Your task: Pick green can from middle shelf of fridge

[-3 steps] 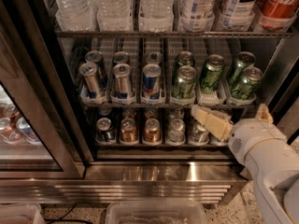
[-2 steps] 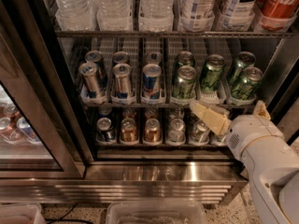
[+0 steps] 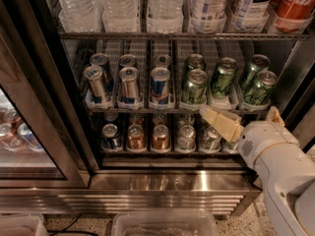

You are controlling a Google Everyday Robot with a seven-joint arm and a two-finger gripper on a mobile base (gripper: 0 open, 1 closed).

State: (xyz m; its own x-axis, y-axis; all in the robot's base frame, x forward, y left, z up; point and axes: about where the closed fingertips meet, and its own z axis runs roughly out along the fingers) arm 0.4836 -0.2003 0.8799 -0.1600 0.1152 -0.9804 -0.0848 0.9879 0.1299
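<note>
Change since a second ago: gripper point(image 3: 237, 116) sits slightly higher and further left, closer to the front rail of the middle shelf point(image 3: 147, 110); cans unchanged. Item: green can point(image 3: 195, 86), slim, shiny, silver top with pull tab, upright at the front edge of the fourth lane from the shelf's left end, just above the tip of the gripper's long finger. Like items: one green can directly behind it; one set back in the fifth lane, whose whitish tray front shows bare; two in the sixth lane at the right end. All stand untouched. Gripper: pale fingers point(image 3: 221, 123) apart and clamped on nothing, the long one angled toward the upper left across the front rail, the other showing only as a short tip above the white wrist; it is below and in front of the right half of the shelf, with the arm point(image 3: 283, 171) entering from the lower right corner. Left half of the shelf: blue-and-silver cans point(image 3: 129, 82), two deep in three lanes. Rack above: large plastic bottles point(image 3: 118, 4), clear at the left, labelled toward the right, a red-labelled one at the right end. Rack below: shorter cans point(image 3: 160, 136), copper, silver and one dark, in a front row, partly hidden on the right by the gripper. Housing: fridge point(image 3: 167, 181), stainless-steel sill and frame. Foreground: clear plastic bin point(image 3: 165, 224).
</note>
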